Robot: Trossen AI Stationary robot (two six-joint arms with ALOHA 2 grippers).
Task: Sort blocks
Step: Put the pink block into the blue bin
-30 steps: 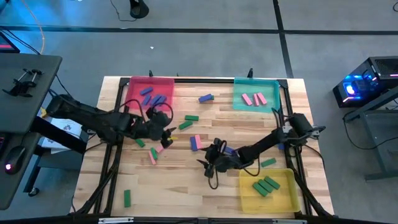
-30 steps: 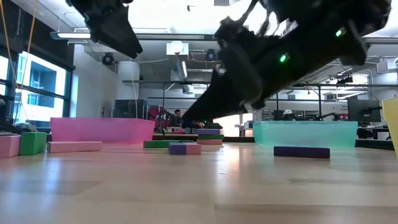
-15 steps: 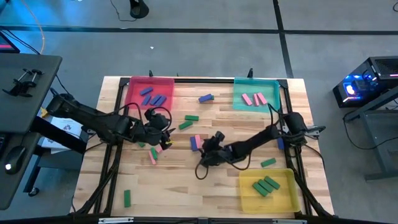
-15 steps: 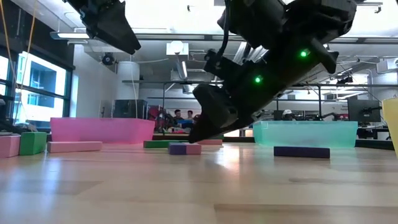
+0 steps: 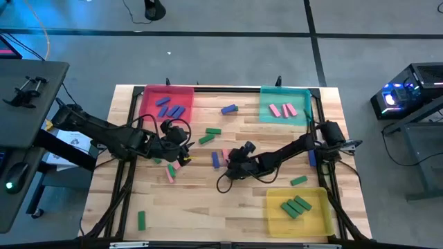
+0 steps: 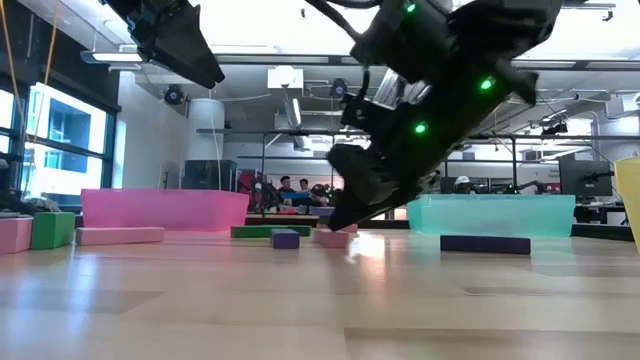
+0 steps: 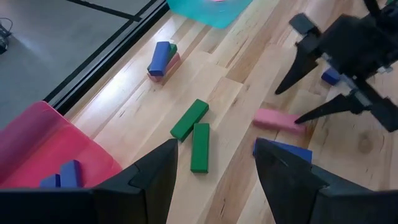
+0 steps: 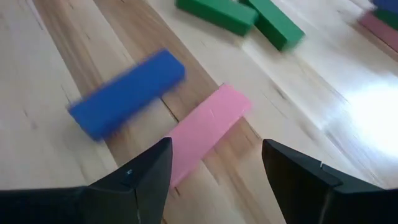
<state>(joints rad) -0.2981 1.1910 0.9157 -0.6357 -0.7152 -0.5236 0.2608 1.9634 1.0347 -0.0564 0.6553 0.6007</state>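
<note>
The right pincer [image 8: 214, 180] hangs open over a pink block [image 8: 205, 134] mid-counter [image 5: 208, 207], beside a blue block [image 8: 127, 93]; light, rigid, likely smooth, best pinched across its narrow sides. The left pincer [image 7: 214, 180] waits open nearby.

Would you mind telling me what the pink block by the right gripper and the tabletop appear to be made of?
Pink block: probably painted wood or solid plastic; matte, even colour, crisp square edges, no grain visible. Tabletop: wood, likely sealed butcher-block; pale planks with grain lines, joined strips and a soft sheen.
</note>
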